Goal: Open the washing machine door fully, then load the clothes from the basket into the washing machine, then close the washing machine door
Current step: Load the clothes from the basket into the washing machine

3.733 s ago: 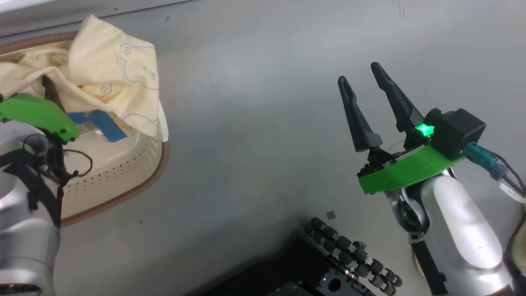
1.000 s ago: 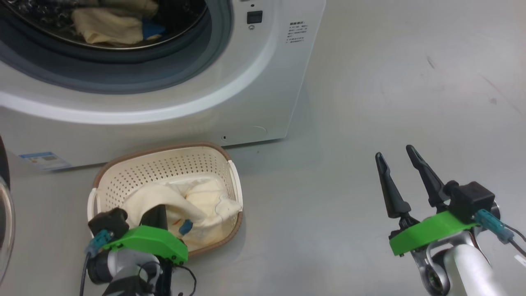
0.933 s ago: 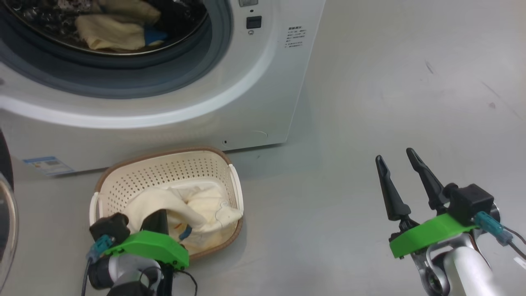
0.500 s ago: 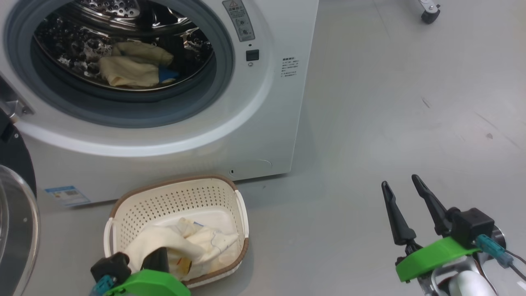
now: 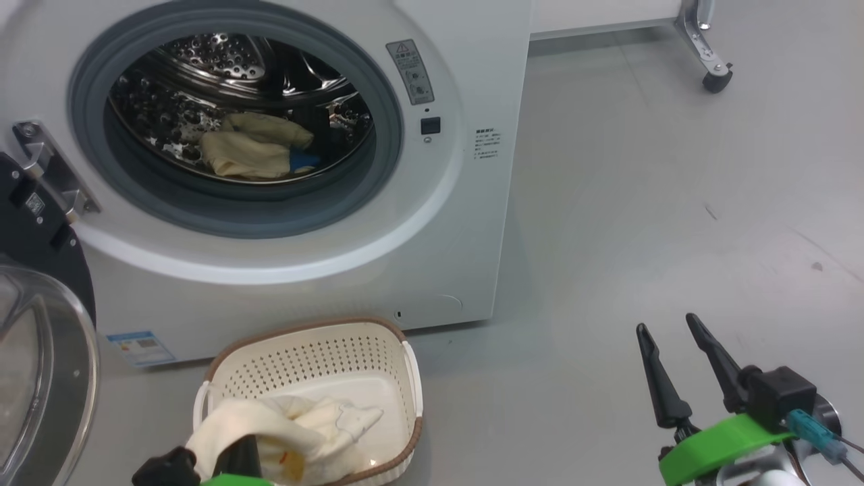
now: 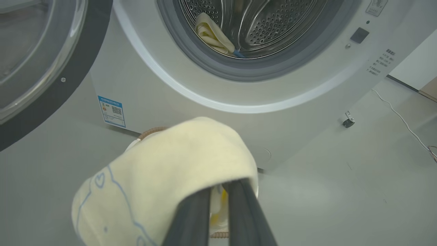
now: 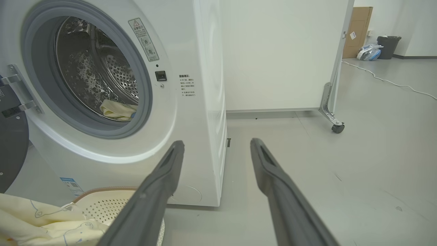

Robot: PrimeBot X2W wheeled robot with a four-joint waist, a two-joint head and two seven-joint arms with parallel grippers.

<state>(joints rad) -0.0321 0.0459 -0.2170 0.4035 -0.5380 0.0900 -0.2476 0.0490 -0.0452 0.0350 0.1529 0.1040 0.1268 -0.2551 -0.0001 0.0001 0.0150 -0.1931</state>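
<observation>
A pale yellow cloth is gripped between the closed fingers of the left gripper, directly over the basket. Beyond that gripper the washing machine is seen, its door swung open to the gripper's left, with a second cloth lying in the drum. The right gripper is held spread and empty, well apart.

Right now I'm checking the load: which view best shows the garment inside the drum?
The head view: the garment lies open in the drum, yellow folds and blue patch. The left wrist view shows a narrow strip, the right wrist view an edge.
</observation>
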